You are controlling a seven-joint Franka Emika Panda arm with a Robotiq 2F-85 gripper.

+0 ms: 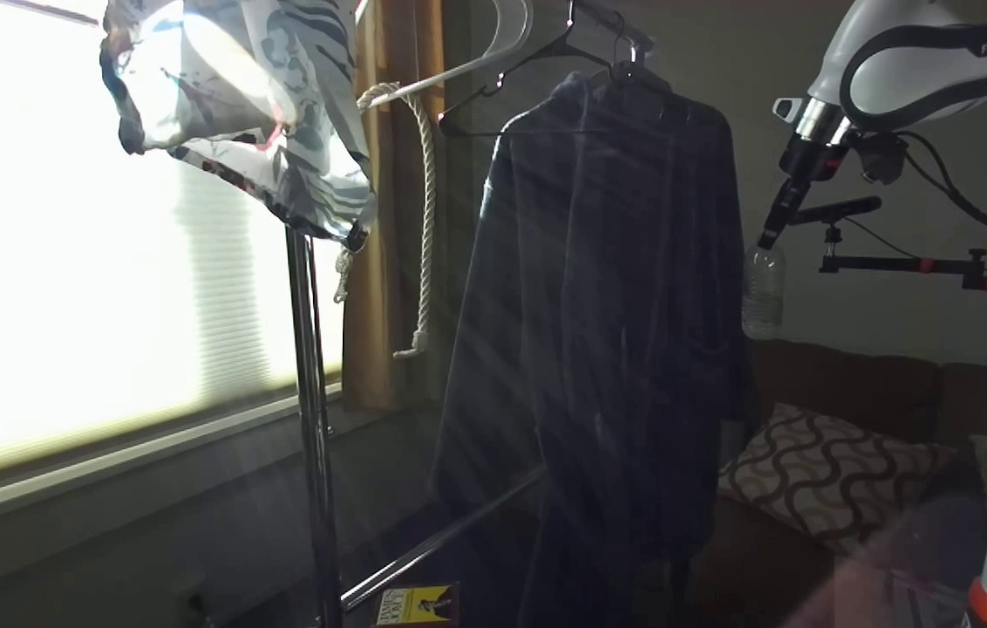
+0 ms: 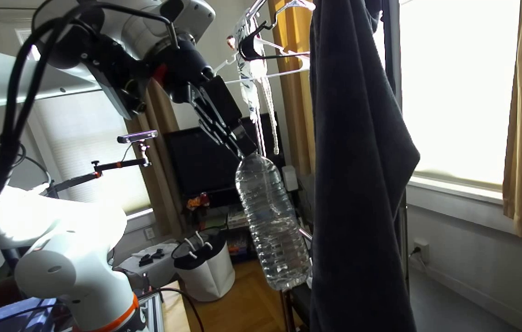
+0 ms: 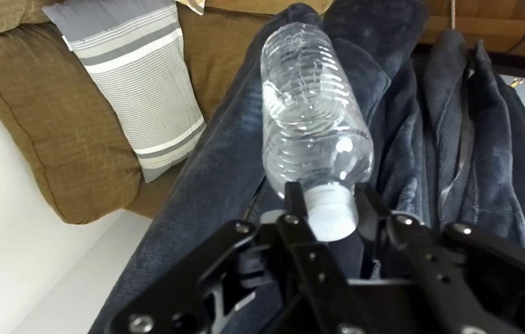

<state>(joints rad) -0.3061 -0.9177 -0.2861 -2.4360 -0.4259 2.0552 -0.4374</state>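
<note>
The black gripper [image 3: 329, 204] is clamping a clear, ribbed plastic bottle [image 2: 272, 226] by its white cap [image 3: 332, 220], which only the wrist view is exposing. In an exterior view, a plush dark garment [image 1: 607, 305] is hanging at nine o'clock from the bottle; the arm [image 1: 912, 78] at one o'clock is bearing "FRANKA".

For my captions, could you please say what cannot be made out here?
White cap of the plastic bottle: hidden by the gripper in both exterior views.
Foot of the Franka arm: cut off by the bottom edge in both exterior views.
Top of the patterned cloth: cut off by the top edge in an exterior view.
Cover details of the yellow book: too small in an exterior view.
</note>
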